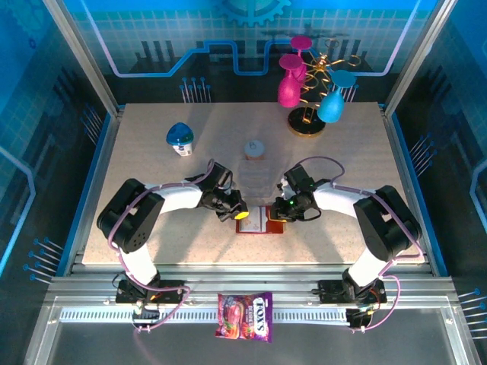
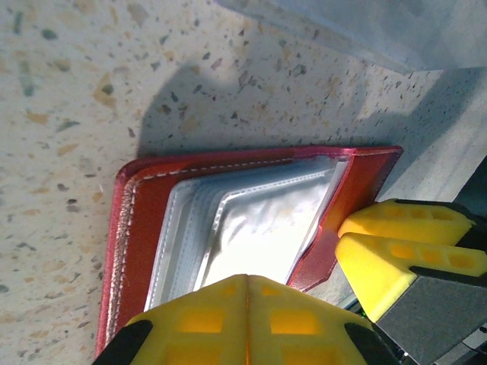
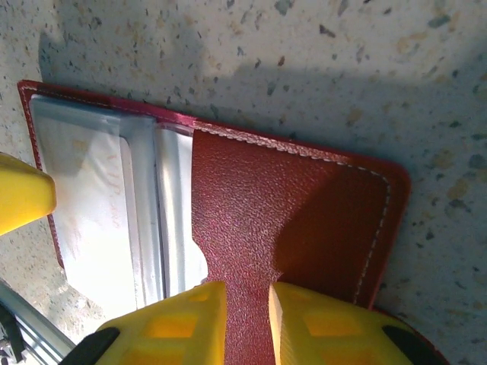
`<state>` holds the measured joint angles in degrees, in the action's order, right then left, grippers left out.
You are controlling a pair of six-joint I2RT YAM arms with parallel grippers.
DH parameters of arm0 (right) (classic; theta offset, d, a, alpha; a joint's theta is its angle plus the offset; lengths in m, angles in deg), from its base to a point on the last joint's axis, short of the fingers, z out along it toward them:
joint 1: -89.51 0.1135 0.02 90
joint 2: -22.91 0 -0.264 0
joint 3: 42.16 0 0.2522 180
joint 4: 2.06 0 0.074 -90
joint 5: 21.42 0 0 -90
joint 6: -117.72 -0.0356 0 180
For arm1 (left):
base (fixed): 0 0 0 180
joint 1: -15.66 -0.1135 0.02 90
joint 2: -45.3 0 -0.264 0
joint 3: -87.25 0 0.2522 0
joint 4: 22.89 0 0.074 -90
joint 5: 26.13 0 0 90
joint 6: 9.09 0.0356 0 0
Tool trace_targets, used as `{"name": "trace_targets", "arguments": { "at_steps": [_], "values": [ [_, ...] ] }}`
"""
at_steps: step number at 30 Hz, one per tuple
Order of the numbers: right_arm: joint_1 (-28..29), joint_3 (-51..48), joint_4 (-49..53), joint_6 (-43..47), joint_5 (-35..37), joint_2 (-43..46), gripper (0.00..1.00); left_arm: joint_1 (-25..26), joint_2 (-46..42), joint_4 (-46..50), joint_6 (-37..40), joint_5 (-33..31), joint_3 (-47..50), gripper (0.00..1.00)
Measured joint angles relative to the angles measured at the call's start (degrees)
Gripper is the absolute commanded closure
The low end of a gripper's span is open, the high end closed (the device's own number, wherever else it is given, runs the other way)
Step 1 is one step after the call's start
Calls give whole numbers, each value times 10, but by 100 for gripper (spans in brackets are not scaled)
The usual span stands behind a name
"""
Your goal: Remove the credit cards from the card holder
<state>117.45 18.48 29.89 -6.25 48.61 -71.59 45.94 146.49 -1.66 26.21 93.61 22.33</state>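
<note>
The top camera looks down from above and behind the arm bases (image 1: pixel 150 292), taking in the whole speckled beige table (image 1: pixel 152 163). Each wrist camera hangs very close over the open red leather-like card holder (image 1: pixel 259 221) by the middle of the table's near edge, facing it from opposite sides. The left wrist view also catches the right gripper (image 2: pixel 346 234).

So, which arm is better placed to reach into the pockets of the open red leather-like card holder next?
Probably the left. The right gripper is just over the cover flap of the red card holder, its fingers slightly parted, holding nothing. The left gripper, fingers together, sits at the grey see-through pockets.
</note>
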Motion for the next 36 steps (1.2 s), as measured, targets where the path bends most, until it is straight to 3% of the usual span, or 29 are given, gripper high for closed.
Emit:
{"name": "trace_targets", "arguments": {
  "at_steps": [9, 22, 36],
  "values": [
    [-3, 0, -2, -4, -2, 12, 76, 0, -3, -3, -8, 0, 5, 92],
    [8, 0, -53, -113, -71, 52, 76, 9, -22, 4, -3, 0, 0, 93],
    [24, 1, -91, -136, -113, -10, 73, 18, -22, 14, 7, -7, 0, 95]
  ]
}}
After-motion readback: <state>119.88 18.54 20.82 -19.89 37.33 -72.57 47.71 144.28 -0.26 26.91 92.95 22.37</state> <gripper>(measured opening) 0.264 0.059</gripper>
